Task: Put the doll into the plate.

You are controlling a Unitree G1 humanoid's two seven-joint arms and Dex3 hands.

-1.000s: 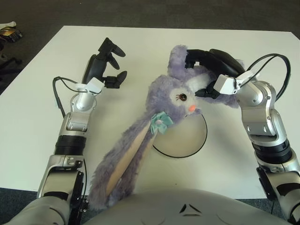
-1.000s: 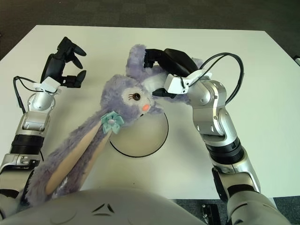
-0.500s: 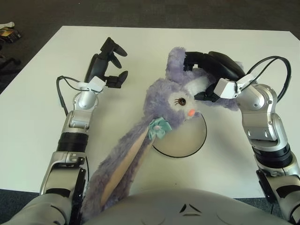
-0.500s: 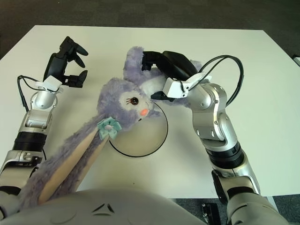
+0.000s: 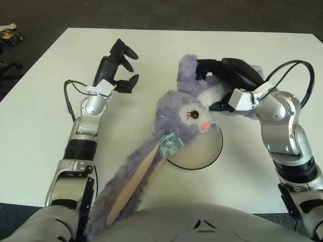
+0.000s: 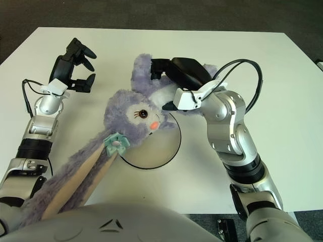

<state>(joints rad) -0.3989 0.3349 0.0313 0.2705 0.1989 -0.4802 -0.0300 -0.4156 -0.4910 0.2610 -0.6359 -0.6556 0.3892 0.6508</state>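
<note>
- Doll (image 5: 184, 113), a purple plush rabbit, is held tilted above the plate's far-left rim, head over the plate.
- Its long ear (image 5: 132, 181) with a teal flower (image 5: 170, 143) trails toward the robot; the tip is cut off behind the robot's chest.
- Right hand (image 5: 228, 75) wraps its fingers around the doll's upper body; the fingertips sink into the fur.
- Plate (image 5: 204, 151) is partly covered by the doll's head.
- Left hand (image 6: 75, 63) hovers apart over the white table (image 5: 40, 121), fingers spread and holding nothing.
</note>
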